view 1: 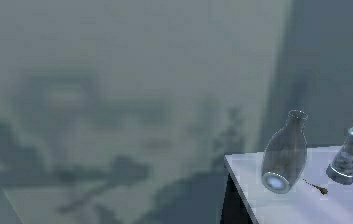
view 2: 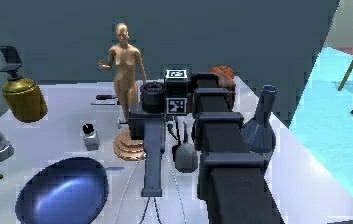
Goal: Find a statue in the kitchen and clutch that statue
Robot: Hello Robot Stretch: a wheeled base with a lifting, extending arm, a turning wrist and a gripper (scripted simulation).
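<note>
The hand (view 2: 140, 120) sits at the far end of the dark arm (view 2: 219, 160), right against the statue (view 2: 127, 62) in the arm side view. The statue stands on the worktop (view 2: 64, 120) just behind the hand, so I cannot tell whether the hand has hold of it or of anything else, nor how its fingers stand.

The statue is a bronze-coloured standing figure, upright on a round base. Toward the view's left of the statue stands a brass-coloured soap dispenser with a dark pump top. Nearer, below the statue, lies a deep blue bowl (view 2: 62, 190), with a small dark-topped shaker (view 2: 89, 135) between bowl and statue. A dark narrow-necked vase (view 2: 262, 122) stands to the statue's right, beyond the arm.

In the forward view a clear glass bottle (view 1: 286, 150) stands upright on the worktop's corner (view 1: 246, 168), with a small jar (view 1: 350, 155) beside it.
</note>
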